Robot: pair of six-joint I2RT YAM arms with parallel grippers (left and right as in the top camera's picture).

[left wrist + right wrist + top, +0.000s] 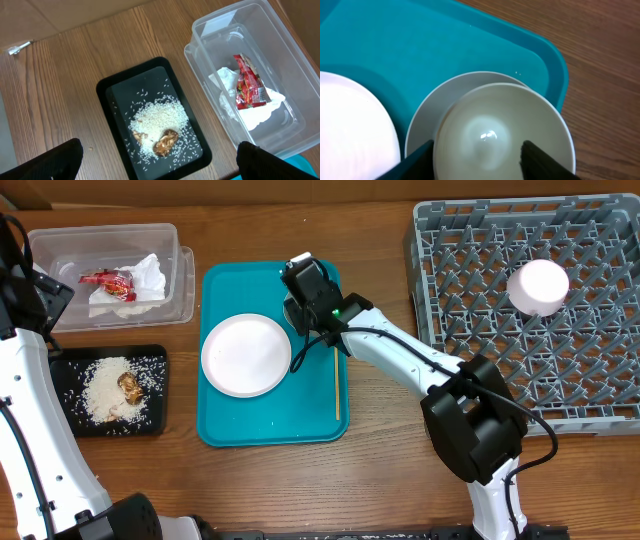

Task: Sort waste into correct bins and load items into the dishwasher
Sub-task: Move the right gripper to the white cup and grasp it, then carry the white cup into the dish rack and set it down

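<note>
step in hand, as judged: pick-up of the bowl (500,137) for loading into the dish rack (600,380).

position: the bowl is seen upright on the small plate (432,102), at the far right corner of the teal tray (420,45). the large plate (246,355) lies just left of it on the same tray. the wooden stick (337,380) lies along the tray's right side, nearer.

right tool (479,160): placed over the bowl, one finger at its left edge and the other over its right part. the fingers are held apart with only the bowl's left wall between them. whether the bowl is already pinched cannot be told from the wrist view.

left tool (157,157): spread wide, nothing held, hovering above the black tray (115,85), in which rice (157,117) and brown bits (165,142) lie. the napkin (250,112) and red wrapper (247,82) are noted in the clear tub (210,30).

rack: one white cup (537,287) is seated on the far side.

method notes:
- the grip should be centred so that both fingers meet the rim together. an off-centre close is likely to slide the bowl on the glazed plate.
- the lift should be taken straight up until the small plate is cleared, and it should be checked that the plate is not dragged along.
- the bowl should be set between pegs, apart from the cup.
</note>
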